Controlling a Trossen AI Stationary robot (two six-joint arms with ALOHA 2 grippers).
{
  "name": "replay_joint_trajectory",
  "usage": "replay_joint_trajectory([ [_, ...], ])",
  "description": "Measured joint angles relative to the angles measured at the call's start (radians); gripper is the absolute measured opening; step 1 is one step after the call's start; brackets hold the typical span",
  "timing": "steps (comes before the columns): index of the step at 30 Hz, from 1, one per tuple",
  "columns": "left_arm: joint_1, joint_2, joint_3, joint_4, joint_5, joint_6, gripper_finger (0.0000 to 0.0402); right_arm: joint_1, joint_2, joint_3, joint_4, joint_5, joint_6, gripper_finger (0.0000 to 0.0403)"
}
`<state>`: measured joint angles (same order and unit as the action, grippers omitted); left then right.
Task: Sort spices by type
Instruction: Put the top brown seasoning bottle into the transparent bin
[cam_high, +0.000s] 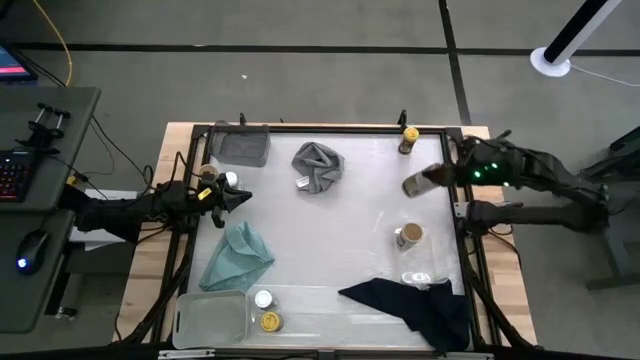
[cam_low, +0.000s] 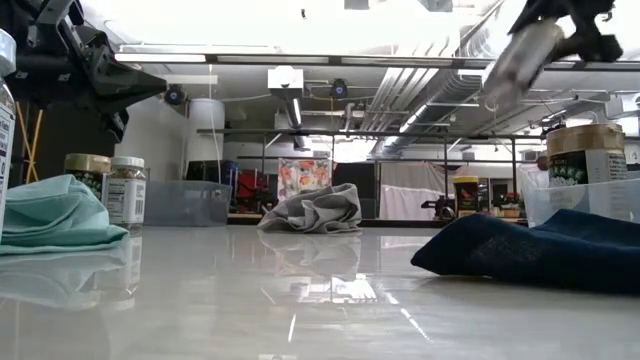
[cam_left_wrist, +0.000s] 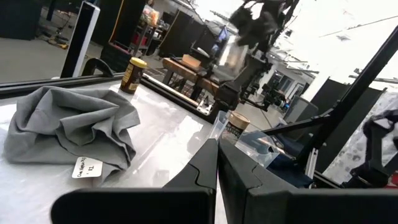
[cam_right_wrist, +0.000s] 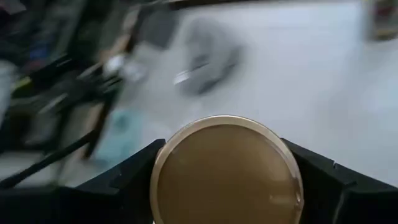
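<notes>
My right gripper is raised over the table's right side, shut on a spice jar that is also seen high in the low view. Other spice jars stand on the table: a yellow-capped one at the far edge, a tan-topped one on the right, and two by my left gripper. Two more sit just right of the clear tray. My left gripper waits shut at the left edge, holding nothing. My right gripper pinches the jar's round wall between its two fingers, one on each side. The jar lies along the fingers, its tan round end facing back toward the wrist. It is lifted clear of the table and tilted.
A grey cloth lies at the far middle, a teal cloth at the left, a navy cloth at the near right. A grey tray stands at the far left corner. Another clear tray lies by the navy cloth.
</notes>
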<state>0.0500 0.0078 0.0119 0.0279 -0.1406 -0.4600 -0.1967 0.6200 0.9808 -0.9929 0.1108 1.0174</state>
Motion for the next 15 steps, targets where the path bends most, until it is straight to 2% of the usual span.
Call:
replay_joint_trajectory([
  [4, 0.0, 0.0, 0.0, 0.0, 0.0, 0.0, 0.0001, 0.175, 0.036, 0.0, 0.107, -0.02, 0.01, 0.0271],
  [9, 0.0, 0.0, 0.0, 0.0, 0.0, 0.0, 0.0001, 0.37, 0.137, 0.0, 0.269, -0.125, -0.028, 0.0271],
  [15, 0.0, 0.0, 0.0, 0.0, 0.0, 0.0, 0.0001, 0.599, 0.233, 0.0, 0.22, -0.212, 0.02, 0.0271],
])
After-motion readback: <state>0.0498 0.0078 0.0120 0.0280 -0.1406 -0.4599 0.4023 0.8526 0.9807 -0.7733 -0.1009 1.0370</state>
